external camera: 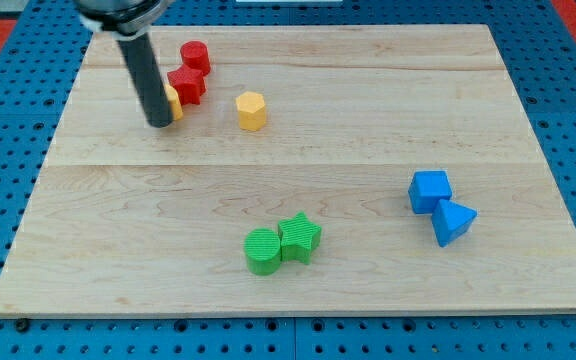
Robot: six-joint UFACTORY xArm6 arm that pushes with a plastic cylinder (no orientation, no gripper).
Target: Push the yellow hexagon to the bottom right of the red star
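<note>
The yellow hexagon (251, 109) stands on the wooden board at the upper middle-left. The red star (187, 85) lies to its left and slightly higher, touching a red cylinder (195, 56) above it. My tip (159, 124) rests on the board at the left of the red star, right against a second yellow block (173, 101) that is mostly hidden behind the rod. The hexagon sits about 90 pixels to the right of my tip, with bare board between them.
A green cylinder (262, 250) and a green star (300, 237) touch each other at the bottom middle. A blue cube (430, 190) and a blue triangular block (454, 222) sit together at the right. The board (368, 120) lies on a blue pegboard.
</note>
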